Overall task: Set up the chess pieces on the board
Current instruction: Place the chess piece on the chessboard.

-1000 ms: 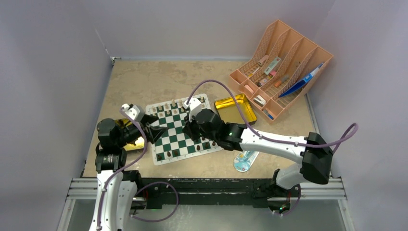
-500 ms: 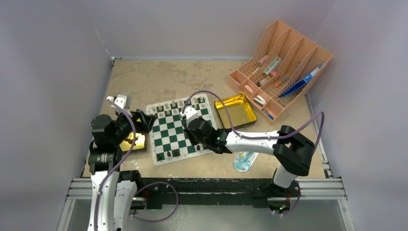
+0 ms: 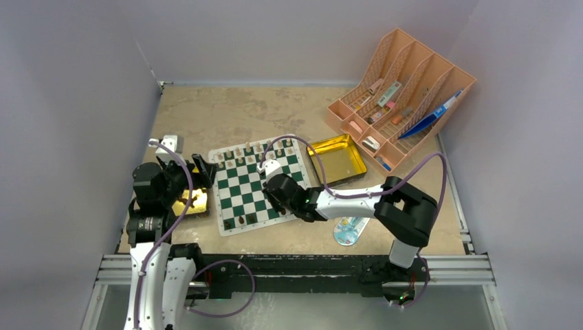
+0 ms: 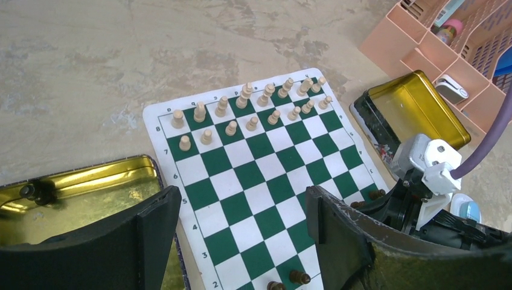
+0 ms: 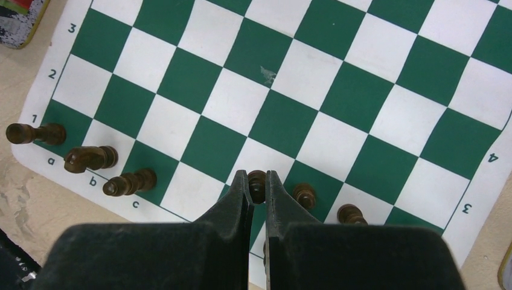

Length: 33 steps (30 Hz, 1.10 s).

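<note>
Right claw (image 5: pixel 258 188): closed on a small dark brown wooden chess piece (image 5: pixel 256 180), low over the near rows of the green-and-white checked board (image 5: pixel 338 90).
Left claw (image 4: pixel 241 217): wide open, empty — above the edge of the shiny gold tin (image 4: pixel 84 193).
Doing it well: centre it on one square, upright — then release.

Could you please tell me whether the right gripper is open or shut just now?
Shut. In its wrist view the right gripper clamps a dark chess piece between its fingertips, over the board.

The board (image 5: pixel 199 36) lies bare centrally; dark pieces (image 5: pixel 130 182) crowd its near edge
</note>
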Tool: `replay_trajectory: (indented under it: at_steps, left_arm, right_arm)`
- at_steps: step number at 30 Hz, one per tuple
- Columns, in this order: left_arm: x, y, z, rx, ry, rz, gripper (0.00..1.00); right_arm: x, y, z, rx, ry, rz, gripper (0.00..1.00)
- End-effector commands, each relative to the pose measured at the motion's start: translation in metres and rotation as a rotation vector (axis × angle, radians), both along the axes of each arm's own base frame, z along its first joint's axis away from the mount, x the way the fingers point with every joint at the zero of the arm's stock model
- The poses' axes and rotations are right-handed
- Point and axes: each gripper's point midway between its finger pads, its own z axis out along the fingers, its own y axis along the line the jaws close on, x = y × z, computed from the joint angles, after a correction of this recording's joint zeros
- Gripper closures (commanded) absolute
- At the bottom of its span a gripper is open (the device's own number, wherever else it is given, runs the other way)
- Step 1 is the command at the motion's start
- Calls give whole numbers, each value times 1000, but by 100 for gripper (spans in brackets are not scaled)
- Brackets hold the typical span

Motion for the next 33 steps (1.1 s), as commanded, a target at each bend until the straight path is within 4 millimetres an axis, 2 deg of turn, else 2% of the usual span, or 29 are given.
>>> replay_trajectory:
  at_steps: [1,24,33]
  left_arm:
    - [2,4,17,-6,-39,27,25]
    - [4,7,14,-2,-32,43,23]
    - [4,7,13,-2,-29,49,23]
  right_arm:
    - [6,4,6,44,-22,-32,97]
    - [2,9,-13,11,6,1,93]
    - [1,12,-14,13,16,10,79]
